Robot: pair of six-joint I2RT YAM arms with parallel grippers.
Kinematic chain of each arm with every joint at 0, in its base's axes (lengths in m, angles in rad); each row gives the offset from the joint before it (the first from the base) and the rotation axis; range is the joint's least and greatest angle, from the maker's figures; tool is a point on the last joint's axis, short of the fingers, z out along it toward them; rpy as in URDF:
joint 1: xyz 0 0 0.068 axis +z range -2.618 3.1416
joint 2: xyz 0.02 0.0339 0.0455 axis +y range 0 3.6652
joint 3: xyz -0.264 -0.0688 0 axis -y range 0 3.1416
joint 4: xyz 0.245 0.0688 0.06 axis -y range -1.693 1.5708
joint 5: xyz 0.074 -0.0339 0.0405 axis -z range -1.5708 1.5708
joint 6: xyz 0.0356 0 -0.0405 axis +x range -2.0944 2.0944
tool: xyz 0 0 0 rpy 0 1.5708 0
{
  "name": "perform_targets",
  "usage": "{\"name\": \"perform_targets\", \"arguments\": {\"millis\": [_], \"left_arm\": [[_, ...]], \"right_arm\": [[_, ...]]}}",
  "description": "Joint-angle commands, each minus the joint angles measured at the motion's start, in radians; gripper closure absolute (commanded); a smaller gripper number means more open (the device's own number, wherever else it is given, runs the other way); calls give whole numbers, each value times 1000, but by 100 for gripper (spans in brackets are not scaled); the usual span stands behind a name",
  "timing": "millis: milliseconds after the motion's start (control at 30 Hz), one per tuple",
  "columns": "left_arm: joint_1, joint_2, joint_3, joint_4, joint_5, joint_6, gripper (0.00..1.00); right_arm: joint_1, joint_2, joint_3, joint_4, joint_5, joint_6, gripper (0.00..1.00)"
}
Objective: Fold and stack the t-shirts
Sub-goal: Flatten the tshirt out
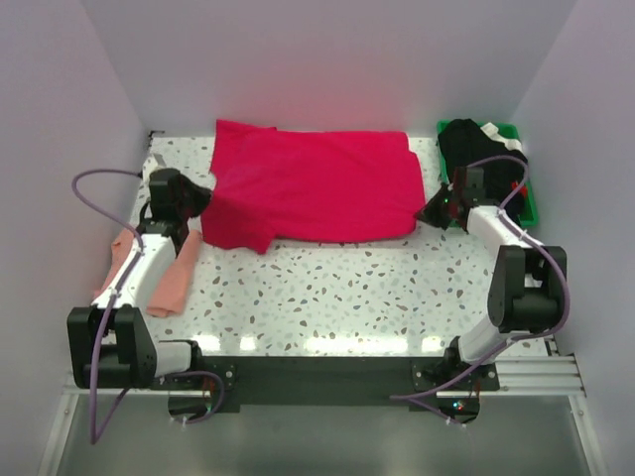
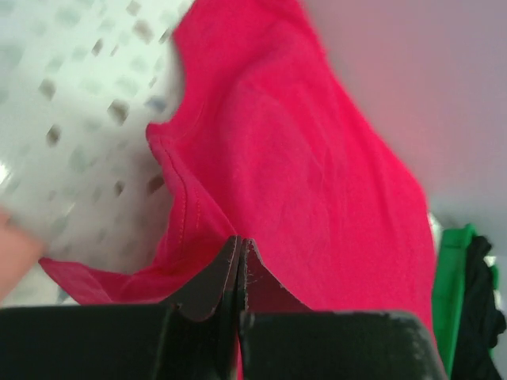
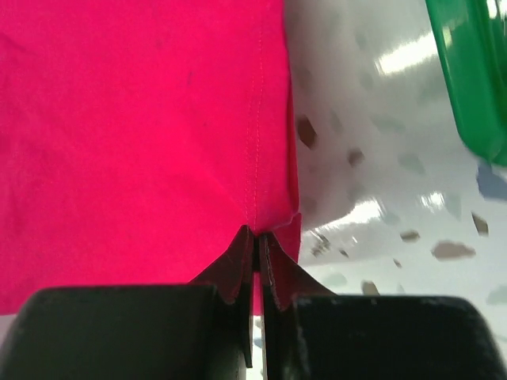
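The crimson-red t-shirt (image 1: 313, 186) is held up, stretched between my grippers, over the far half of the speckled table (image 1: 337, 293). My left gripper (image 1: 203, 198) is shut on the shirt's left edge; in the left wrist view the jaws (image 2: 239, 241) pinch the red cloth (image 2: 317, 174). My right gripper (image 1: 429, 210) is shut on the shirt's right hem; in the right wrist view the jaws (image 3: 256, 233) clamp the stitched hem (image 3: 158, 119). The salmon-pink t-shirt (image 1: 174, 278) lies bunched at the left, partly under my left arm.
A green plastic bin (image 1: 526, 203) holding dark clothing (image 1: 476, 144) stands at the far right, also seen in the right wrist view (image 3: 471, 71). White walls close in the table on three sides.
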Motion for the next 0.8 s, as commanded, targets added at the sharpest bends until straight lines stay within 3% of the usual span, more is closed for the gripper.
{"name": "perform_targets", "arguments": {"millis": [0,267,500,700,767], "left_arm": [[9,-88,-147,-35,-12,-66,100],[8,-219,-348,-199,-41,-76,99],[9,-352,-414,-306,-84,-86,91],[8,-363,-404,-351,-115,-69,84],[11,-357,-404,-362,-118,-63,76]], "right_arm": [[-5,-48,-117,34,-51,2,100],[-5,-117,-329,-3,-19,-40,100],[-5,-349,-436,-115,93,-64,99],[-7,-429,-406,-209,186,-90,81],[-7,-443,-401,-233,197,-101,73]]}}
